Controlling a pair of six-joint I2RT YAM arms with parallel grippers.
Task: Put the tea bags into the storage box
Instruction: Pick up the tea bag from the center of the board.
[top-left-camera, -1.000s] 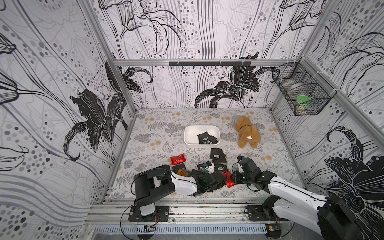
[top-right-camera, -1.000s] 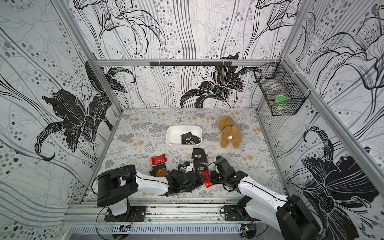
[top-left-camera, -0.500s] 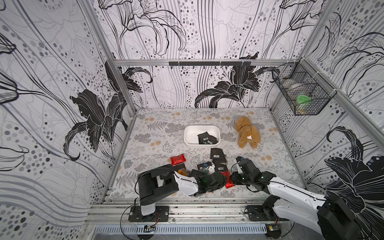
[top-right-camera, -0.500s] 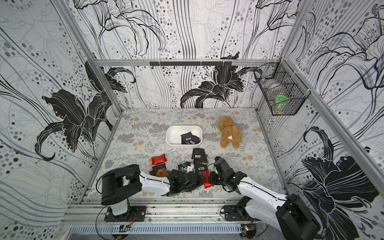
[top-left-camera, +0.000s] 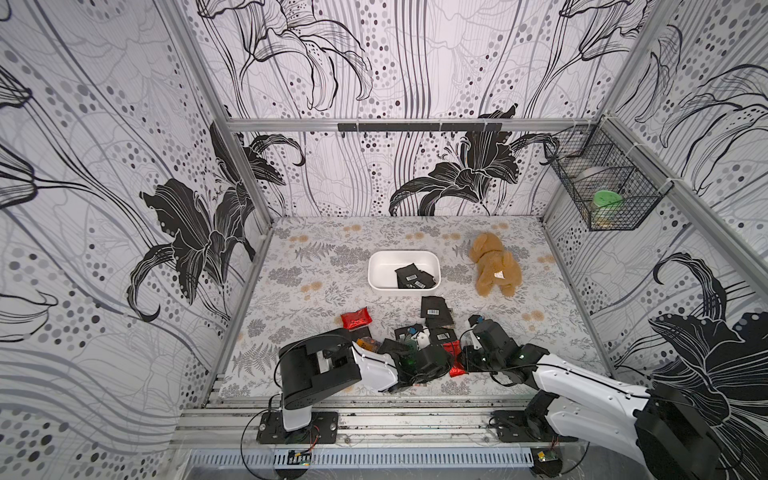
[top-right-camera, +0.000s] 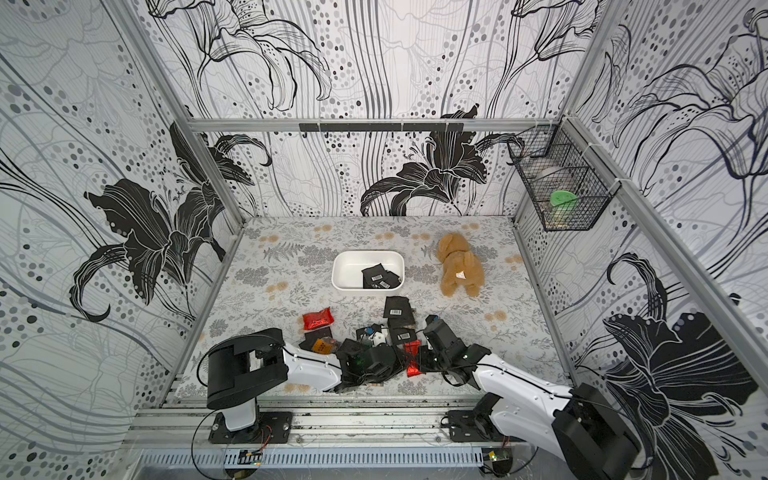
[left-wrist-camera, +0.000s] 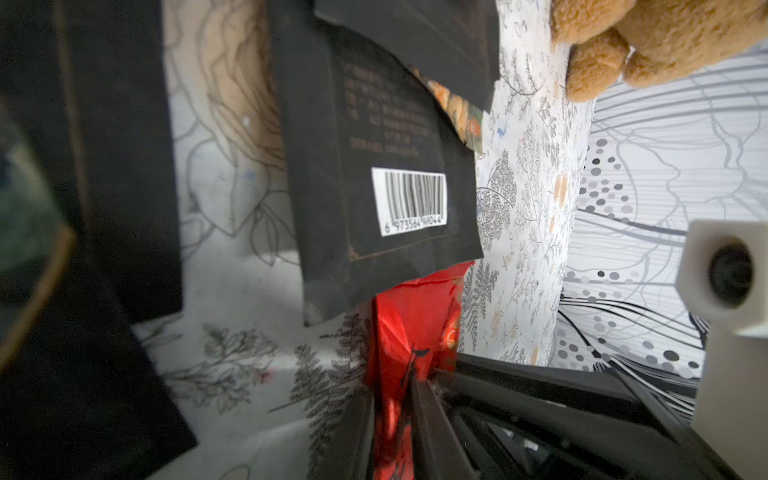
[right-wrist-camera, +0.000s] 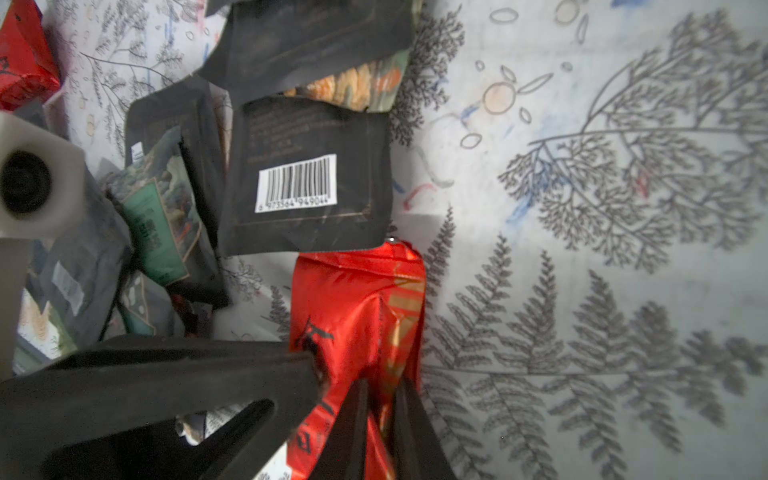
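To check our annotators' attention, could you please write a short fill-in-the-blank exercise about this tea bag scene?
1. The storage box holds only ___ tea bags.
2. The left claw and right claw both pinch one shiny sachet coloured ___.
3. The plush toy lies on the robot's ___ of the box.
Missing: black; red; right.
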